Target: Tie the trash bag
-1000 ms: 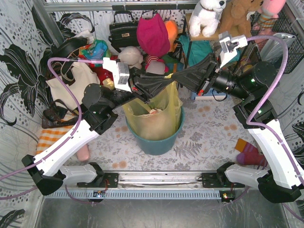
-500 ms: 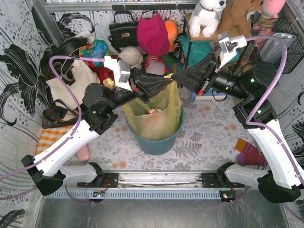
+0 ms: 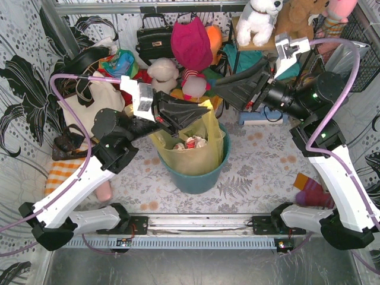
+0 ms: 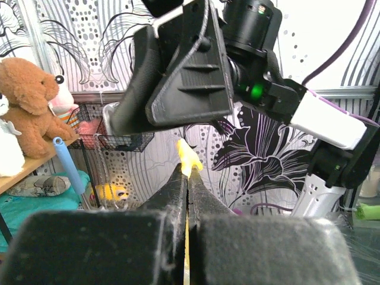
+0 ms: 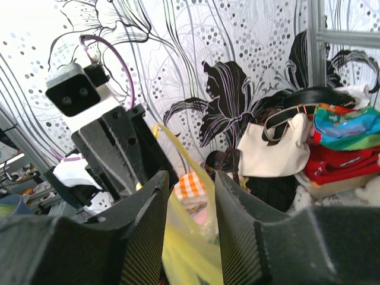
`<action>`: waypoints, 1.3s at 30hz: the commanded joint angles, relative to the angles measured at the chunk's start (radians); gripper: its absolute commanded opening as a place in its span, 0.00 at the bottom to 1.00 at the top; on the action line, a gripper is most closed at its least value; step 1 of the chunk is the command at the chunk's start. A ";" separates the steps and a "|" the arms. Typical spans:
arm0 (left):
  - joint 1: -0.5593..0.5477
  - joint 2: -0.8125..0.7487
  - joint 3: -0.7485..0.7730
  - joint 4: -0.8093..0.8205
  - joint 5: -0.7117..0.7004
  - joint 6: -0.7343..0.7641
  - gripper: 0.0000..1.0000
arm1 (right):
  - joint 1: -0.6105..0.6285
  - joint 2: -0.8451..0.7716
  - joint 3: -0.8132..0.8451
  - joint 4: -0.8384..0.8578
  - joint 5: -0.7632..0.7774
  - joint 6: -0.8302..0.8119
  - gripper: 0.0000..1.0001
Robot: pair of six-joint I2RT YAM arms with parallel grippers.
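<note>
The yellow-green trash bag (image 3: 208, 151) sits in the teal bin (image 3: 196, 180), with crumpled white paper (image 3: 189, 142) showing in its mouth. My left gripper (image 3: 199, 111) hangs over the bag's upper rim and is shut on a strip of the bag (image 4: 187, 155), whose yellow tip pokes out above the gripper (image 4: 188, 170). My right gripper (image 3: 218, 88) stands open, up and to the right of the left one. In the right wrist view loose yellow plastic (image 5: 187, 249) runs between the spread fingers of that gripper (image 5: 190, 178) without being pinched.
A cream tote bag (image 3: 98, 101), a black handbag (image 3: 154, 38), a magenta hat (image 3: 191, 41) and plush toys (image 3: 258, 18) crowd the back. An orange checked cloth (image 3: 59, 172) lies at the left, a striped sock (image 3: 312, 193) at the right.
My right gripper has opened and drawn back up and to the right, away from the left one. My left gripper has shifted a little toward the front and closed on the bag.
</note>
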 commanded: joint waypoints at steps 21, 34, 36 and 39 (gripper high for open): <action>0.004 -0.110 -0.146 0.042 0.258 -0.065 0.00 | 0.160 0.396 0.428 -0.137 -0.218 -0.211 0.57; 0.002 -0.124 -0.195 0.118 0.309 -0.153 0.00 | 0.245 0.611 0.653 -0.238 -0.290 -0.274 0.71; 0.000 -0.126 -0.195 0.118 0.308 -0.155 0.00 | 0.261 0.631 0.669 -0.247 -0.291 -0.296 0.62; -0.002 -0.128 -0.195 0.116 0.307 -0.154 0.00 | 0.271 0.655 0.695 -0.250 -0.316 -0.291 0.53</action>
